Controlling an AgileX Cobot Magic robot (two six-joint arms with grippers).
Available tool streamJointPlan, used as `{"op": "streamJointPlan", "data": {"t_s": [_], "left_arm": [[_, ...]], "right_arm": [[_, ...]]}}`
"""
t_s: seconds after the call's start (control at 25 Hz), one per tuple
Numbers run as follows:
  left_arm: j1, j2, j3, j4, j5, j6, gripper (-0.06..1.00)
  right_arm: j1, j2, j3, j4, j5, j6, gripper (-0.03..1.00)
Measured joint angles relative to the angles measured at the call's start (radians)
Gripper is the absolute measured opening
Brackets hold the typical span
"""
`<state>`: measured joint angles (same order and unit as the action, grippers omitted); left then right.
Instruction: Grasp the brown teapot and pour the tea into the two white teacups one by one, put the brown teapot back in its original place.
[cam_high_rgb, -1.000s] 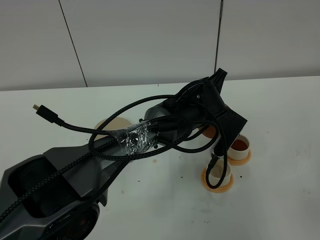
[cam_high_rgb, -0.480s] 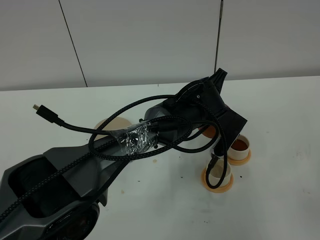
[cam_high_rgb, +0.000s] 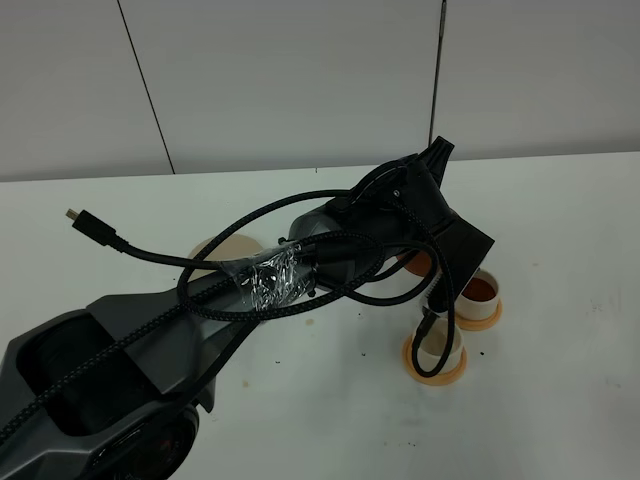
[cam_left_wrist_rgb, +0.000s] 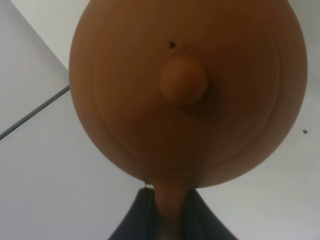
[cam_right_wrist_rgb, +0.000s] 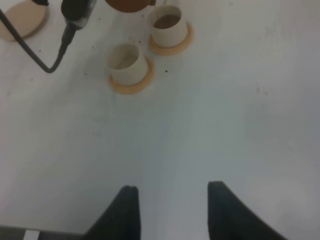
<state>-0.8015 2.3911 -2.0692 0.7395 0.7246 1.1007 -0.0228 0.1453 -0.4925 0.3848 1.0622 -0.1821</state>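
Observation:
The brown teapot (cam_left_wrist_rgb: 187, 90) fills the left wrist view, lid knob facing the camera. My left gripper (cam_left_wrist_rgb: 169, 212) is shut on its loop handle, a dark finger on each side. From the high view my left arm hides most of the teapot (cam_high_rgb: 418, 262), which hangs just left of the far white teacup (cam_high_rgb: 478, 291). That cup holds brown tea. The nearer white teacup (cam_high_rgb: 436, 348) looks pale inside. Each stands on an orange coaster. The beige saucer (cam_high_rgb: 222, 250) lies bare on the left. My right gripper (cam_right_wrist_rgb: 172, 210) hovers open over bare table, short of the two cups (cam_right_wrist_rgb: 167, 25) (cam_right_wrist_rgb: 127, 60).
A black cable with a loose plug (cam_high_rgb: 90, 225) loops off my left arm and hangs over the table near the saucer. A loop of cable dangles close to the nearer cup. Small dark specks dot the white table (cam_high_rgb: 560, 400).

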Motion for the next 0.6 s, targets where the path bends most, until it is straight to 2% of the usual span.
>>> {"op": "streamJointPlan", "data": {"t_s": [0.6], "left_arm": [[0.0,0.0,0.0,0.001,0.0,0.001,0.17]], "right_arm": [[0.0,0.0,0.0,0.0,0.0,0.0,0.31]]}}
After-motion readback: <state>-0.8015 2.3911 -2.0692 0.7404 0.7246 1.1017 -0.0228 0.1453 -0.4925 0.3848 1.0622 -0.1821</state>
